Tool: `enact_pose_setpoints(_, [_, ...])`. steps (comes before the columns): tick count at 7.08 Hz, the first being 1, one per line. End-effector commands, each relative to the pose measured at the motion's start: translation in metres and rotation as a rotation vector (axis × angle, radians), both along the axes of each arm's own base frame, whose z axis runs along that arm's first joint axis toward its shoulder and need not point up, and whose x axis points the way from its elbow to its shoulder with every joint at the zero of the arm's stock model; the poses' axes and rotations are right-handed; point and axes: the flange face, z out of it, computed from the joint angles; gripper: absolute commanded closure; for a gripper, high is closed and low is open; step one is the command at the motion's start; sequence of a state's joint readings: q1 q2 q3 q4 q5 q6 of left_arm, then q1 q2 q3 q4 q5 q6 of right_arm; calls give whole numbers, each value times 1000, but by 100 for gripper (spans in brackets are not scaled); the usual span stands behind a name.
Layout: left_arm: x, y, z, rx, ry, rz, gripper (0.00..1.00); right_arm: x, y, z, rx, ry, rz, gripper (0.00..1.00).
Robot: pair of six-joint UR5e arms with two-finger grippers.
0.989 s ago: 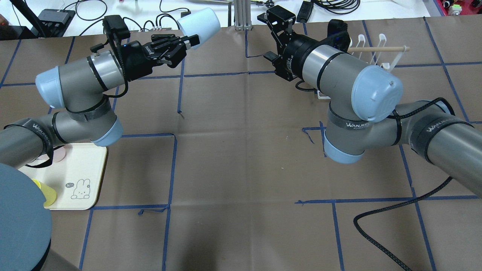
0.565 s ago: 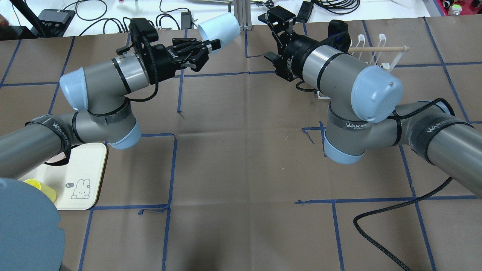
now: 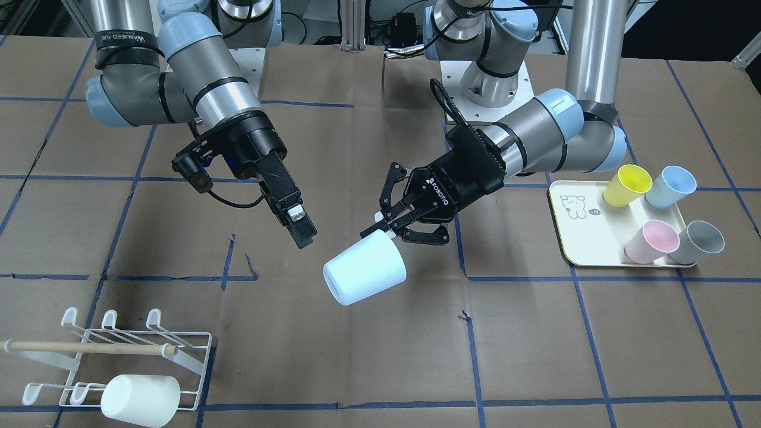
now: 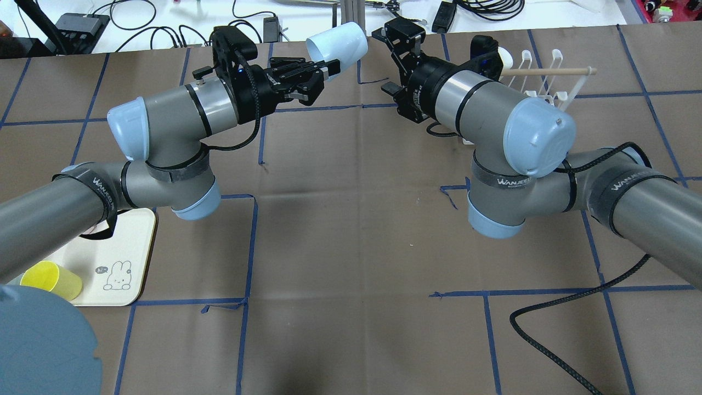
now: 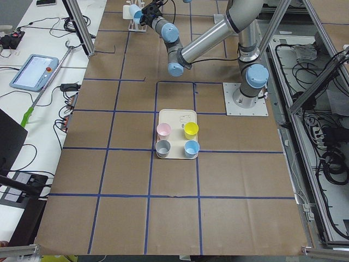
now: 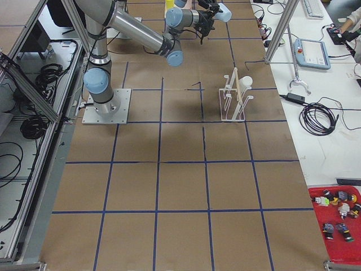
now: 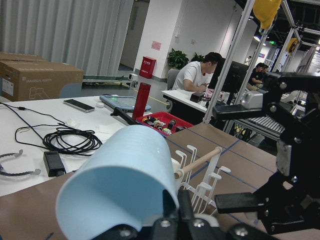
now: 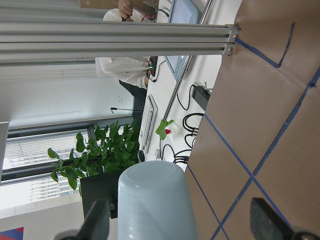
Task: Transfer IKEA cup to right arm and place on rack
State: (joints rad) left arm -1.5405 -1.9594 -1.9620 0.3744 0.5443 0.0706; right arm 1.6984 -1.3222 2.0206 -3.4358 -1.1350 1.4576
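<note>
The IKEA cup (image 3: 364,274) is pale blue and hangs tilted above the table, its closed base pointing away from the arm that carries it. My left gripper (image 3: 385,233), marked ROBOTIQ, is shut on the cup's rim. In the overhead view the cup (image 4: 337,41) is just left of my right gripper (image 4: 394,59), a small gap between them. The right gripper (image 3: 299,224) is open, its block fingers (image 8: 95,222) spread wide, and the cup's base (image 8: 155,200) shows ahead between them. The white wire rack (image 3: 205,356) with its wooden dowel stands on the right arm's side.
A white cup (image 3: 141,399) lies on the rack. The cream tray (image 3: 574,238) on the left arm's side holds yellow (image 3: 627,185), blue (image 3: 670,186), pink (image 3: 651,241) and grey (image 3: 695,242) cups. Cables and devices lie past the table's far edge (image 4: 164,38).
My left arm has carried the cup to the right, up to the right gripper. The right gripper has shifted slightly toward it and stayed open.
</note>
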Motion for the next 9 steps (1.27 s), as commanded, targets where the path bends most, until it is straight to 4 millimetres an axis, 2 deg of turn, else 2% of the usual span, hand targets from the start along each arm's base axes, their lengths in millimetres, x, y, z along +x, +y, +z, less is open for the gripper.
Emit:
enact_pose_setpoints(1, [-1,1,0,0,0,-2,95,12,-12,-3,-2,-1,21,0])
enact_pose_setpoints(2, [-3,1,-1,3,0,-6,95,19,-18,-3,-7,-2,33,0])
enact_pose_setpoints(6, [-6,3,-1,12,5,-8,94,25,-37,-3,-14,-4,41,0])
enact_pose_setpoints(9, [-6,3,-1,13,5,-8,94,43,-50,-10,-16,-6,66,0])
